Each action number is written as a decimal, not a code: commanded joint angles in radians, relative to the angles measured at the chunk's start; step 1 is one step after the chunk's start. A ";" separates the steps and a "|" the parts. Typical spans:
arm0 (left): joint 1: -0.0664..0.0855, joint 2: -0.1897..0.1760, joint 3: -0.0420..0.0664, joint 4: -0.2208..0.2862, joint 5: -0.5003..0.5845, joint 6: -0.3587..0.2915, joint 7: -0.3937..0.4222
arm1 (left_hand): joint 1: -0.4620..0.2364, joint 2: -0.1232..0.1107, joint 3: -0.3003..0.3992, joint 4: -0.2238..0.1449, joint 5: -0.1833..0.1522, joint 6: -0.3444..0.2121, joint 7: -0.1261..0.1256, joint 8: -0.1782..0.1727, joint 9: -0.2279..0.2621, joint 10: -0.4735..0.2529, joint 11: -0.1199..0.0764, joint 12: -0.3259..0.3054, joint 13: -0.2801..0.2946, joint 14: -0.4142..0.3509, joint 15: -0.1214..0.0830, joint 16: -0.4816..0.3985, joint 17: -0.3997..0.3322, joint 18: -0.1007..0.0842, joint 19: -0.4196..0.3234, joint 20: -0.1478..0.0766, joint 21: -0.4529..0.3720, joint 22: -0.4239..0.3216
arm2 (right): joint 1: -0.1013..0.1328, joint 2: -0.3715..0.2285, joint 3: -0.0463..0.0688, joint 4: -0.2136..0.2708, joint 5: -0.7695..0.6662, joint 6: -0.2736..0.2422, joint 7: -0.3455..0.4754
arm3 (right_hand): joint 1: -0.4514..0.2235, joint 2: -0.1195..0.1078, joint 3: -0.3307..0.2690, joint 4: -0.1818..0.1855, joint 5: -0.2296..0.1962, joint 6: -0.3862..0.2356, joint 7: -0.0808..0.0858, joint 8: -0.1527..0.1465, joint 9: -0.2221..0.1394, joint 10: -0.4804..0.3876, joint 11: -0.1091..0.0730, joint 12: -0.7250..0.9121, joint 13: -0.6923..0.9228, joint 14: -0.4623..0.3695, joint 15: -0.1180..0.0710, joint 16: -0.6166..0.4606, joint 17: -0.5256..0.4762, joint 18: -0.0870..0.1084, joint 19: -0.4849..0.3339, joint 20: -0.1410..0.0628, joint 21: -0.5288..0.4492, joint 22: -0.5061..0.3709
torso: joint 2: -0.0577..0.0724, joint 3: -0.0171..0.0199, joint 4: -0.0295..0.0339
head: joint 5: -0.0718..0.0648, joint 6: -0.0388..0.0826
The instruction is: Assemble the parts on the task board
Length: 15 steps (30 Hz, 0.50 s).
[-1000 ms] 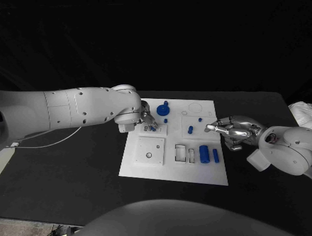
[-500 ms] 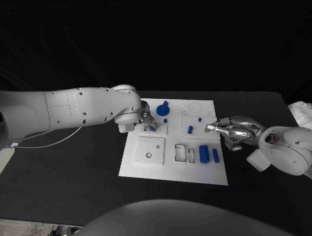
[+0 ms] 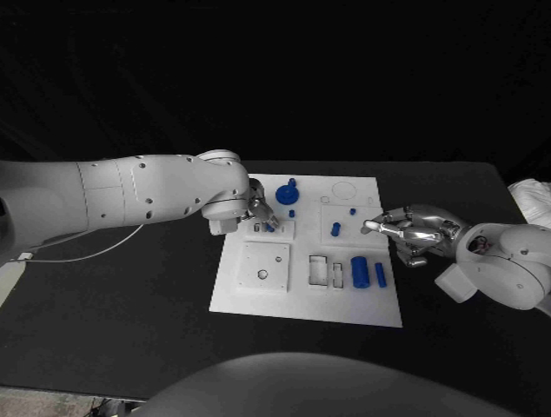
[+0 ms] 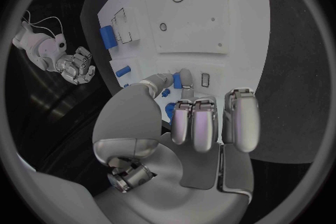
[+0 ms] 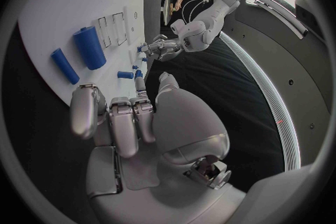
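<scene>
Head view: left hand (image 3: 261,215) pinching small blue part (image 4: 178,80) over task board (image 3: 266,292); right hand (image 3: 408,231) curled, empty, at board's right edge.

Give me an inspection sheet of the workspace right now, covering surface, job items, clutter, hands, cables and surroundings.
Surface: black table, bare round the board.
Job's things: white task board in the middle; blue parts on it, including a large cylinder, a thin rod, a round knobbed piece and a small peg.
Clutter: white cloth-like thing at the table's right edge.
Hands: left hand over the board's left upper part, fingertips at a small blue part; whether it grips cannot be told. Right hand at the board's right edge, fingers curled, nothing seen in it.
Cables: white cable under the left arm.
Surroundings: dark, a person partly seen.
</scene>
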 commanded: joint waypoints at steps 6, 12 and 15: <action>-0.001 0.000 0.000 0.001 0.007 0.023 -0.122 | 0.009 0.002 0.019 -0.011 0.001 0.015 -0.022 0.002 0.003 0.104 -0.003 0.002 0.263 0.104 -0.003 0.002 0.263 -0.001 0.033 -0.005 -0.008 0.109 | -0.002 0.000 0.000 0.000 -0.006 0.011 0.004 | 0.027 0.016 0.007 -0.001 0.005 -0.002 -0.001 -0.004 -0.001 0.136 -0.042 -0.005 0.069 0.105 -0.006 0.003 0.263 0.009 -0.004 -0.003 -0.007 0.170 | 0.000 0.0001 0.0011 | -0.001 0.000; -0.001 0.001 0.000 0.000 0.007 0.025 -0.123 | 0.013 0.000 0.024 -0.014 0.002 0.015 -0.022 0.001 0.005 0.104 -0.003 0.002 0.263 0.104 -0.003 0.002 0.263 -0.001 0.033 -0.004 -0.008 0.109 | -0.002 0.000 0.000 0.000 -0.006 0.012 0.004 | 0.028 0.016 0.007 -0.001 0.005 -0.003 -0.001 -0.004 -0.001 0.136 -0.042 -0.005 0.069 0.105 -0.006 0.003 0.263 0.009 -0.004 -0.003 -0.007 0.170 | 0.001 -0.0003 0.0008 | 0.000 0.000; -0.001 0.001 0.000 0.000 0.007 0.026 -0.124 | 0.017 -0.002 0.031 -0.017 0.001 0.014 -0.022 -0.001 0.007 0.104 -0.003 0.002 0.263 0.104 -0.003 0.002 0.263 -0.001 0.033 -0.004 -0.009 0.109 | -0.002 0.000 0.000 0.000 -0.006 0.013 0.002 | 0.028 0.016 0.008 -0.001 0.005 -0.004 -0.001 -0.004 -0.002 0.136 -0.042 -0.005 0.069 0.105 -0.006 0.003 0.263 0.009 -0.004 -0.003 -0.007 0.170 | 0.001 -0.0002 0.0007 | 0.001 0.000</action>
